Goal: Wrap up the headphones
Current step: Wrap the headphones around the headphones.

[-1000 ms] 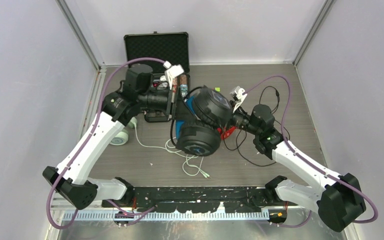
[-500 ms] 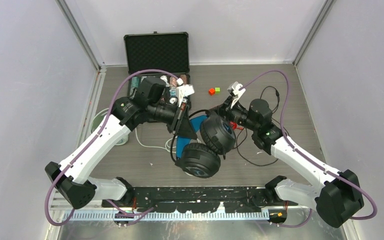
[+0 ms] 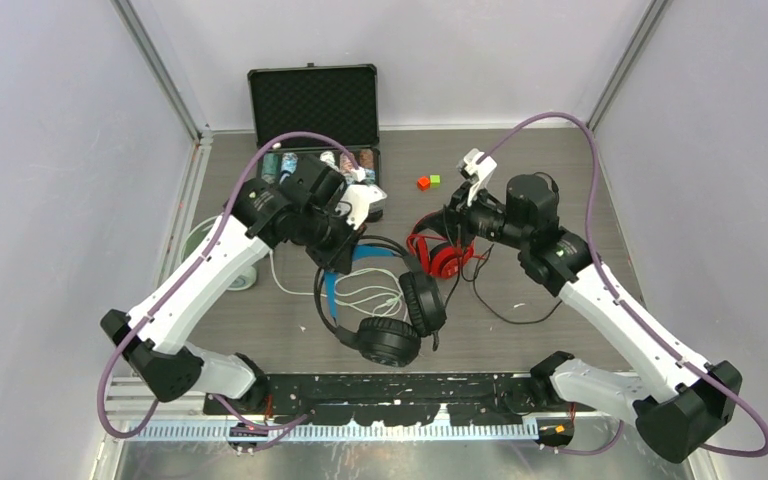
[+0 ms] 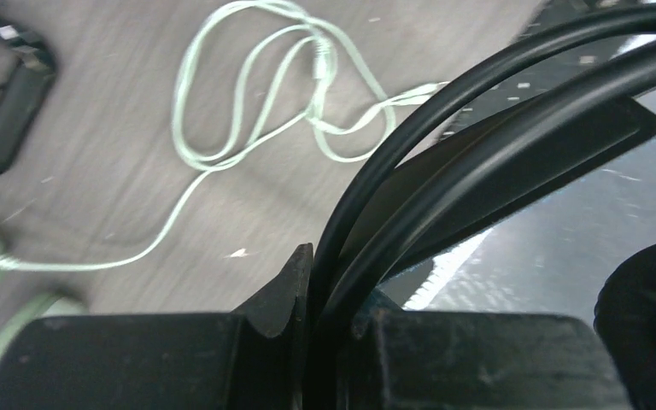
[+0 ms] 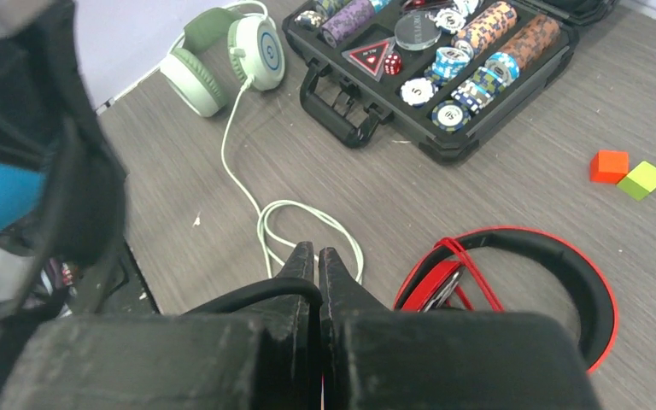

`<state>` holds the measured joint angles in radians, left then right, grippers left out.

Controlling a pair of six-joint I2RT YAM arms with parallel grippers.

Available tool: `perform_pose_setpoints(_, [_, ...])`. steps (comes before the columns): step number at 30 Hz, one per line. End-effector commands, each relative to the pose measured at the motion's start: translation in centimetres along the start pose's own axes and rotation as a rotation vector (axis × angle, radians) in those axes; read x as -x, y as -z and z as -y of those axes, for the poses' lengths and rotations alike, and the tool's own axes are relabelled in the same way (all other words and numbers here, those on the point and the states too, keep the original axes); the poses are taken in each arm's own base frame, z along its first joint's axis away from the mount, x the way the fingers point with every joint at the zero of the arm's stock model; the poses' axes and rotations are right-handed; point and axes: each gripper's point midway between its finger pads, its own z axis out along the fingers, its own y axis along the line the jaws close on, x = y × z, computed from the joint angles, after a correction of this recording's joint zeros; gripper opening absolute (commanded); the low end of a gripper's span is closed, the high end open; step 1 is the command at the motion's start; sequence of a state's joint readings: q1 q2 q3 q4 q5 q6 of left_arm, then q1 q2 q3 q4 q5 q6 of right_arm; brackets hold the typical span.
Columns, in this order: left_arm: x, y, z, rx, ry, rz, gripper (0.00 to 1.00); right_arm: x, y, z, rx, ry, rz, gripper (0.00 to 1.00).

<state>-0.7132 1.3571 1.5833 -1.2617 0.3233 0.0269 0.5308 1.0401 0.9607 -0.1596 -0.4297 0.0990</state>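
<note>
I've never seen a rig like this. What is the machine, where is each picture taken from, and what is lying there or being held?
Two robot arms with two-finger grippers stand at a table. One picture looks down from above; the other two come from a camera on each wrist. The left gripper is shut on the headband of the black headphones. The right gripper pinches a thin black cable. Red headphones, mint-green headphones, an open poker chip case, a red cube and a green cube lie on the table.
</note>
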Motion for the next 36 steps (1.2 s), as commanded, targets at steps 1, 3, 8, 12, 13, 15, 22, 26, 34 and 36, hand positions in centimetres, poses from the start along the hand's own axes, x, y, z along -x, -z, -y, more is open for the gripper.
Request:
perform_pose_setpoints(1, [0.6,1.8,-4.1,0.270,-0.019,-0.037,0.00,1.6,2.1,-1.6,0.007,-0.061,-0.067,0.00])
perform_pose_setpoints(3, [0.4,2.2,-5.2,0.344,-0.002,-0.063,0.00,2.0,2.4,-2.0,-0.004,-0.139,-0.112,0.00])
perform_pose_setpoints(8, [0.8,2.1,-6.1,0.437,-0.026,-0.091,0.00,2.4,2.4,-2.8,-0.003,-0.264,-0.213,0.00])
perform_pose_setpoints(12, [2.0,2.3,-5.1,0.413,0.029,-0.015,0.00,2.4,2.2,-1.6,-0.067,-0.253,-0.217,0.01])
perform_pose_setpoints(13, [2.6,3.0,-5.1,0.424,0.051,0.034,0.00,2.3,2.2,-0.9,-0.104,-0.254,-0.213,0.00])
perform_pose_setpoints(15, [3.7,4.5,-5.1,0.447,0.098,0.137,0.00,1.9,2.2,0.2,-0.168,-0.269,-0.195,0.00])
perform_pose_setpoints(22, [10.2,9.9,0.1,0.198,0.199,0.586,0.00,2.1,-0.3,-0.8,-0.071,-0.407,-0.057,0.00])
perform_pose_setpoints(26, [12.6,11.3,3.2,0.020,0.188,0.718,0.00,3.3,-1.4,-1.8,0.016,-0.455,0.006,0.00])
perform_pose_setpoints(34, [14.6,9.9,7.8,-0.272,0.094,0.713,0.00,4.9,-2.7,-2.7,0.080,-0.472,0.065,0.00])
perform_pose_setpoints(36, [14.9,9.6,8.1,-0.302,0.091,0.716,0.00,5.1,-3.1,-3.0,0.091,-0.471,0.070,0.00])
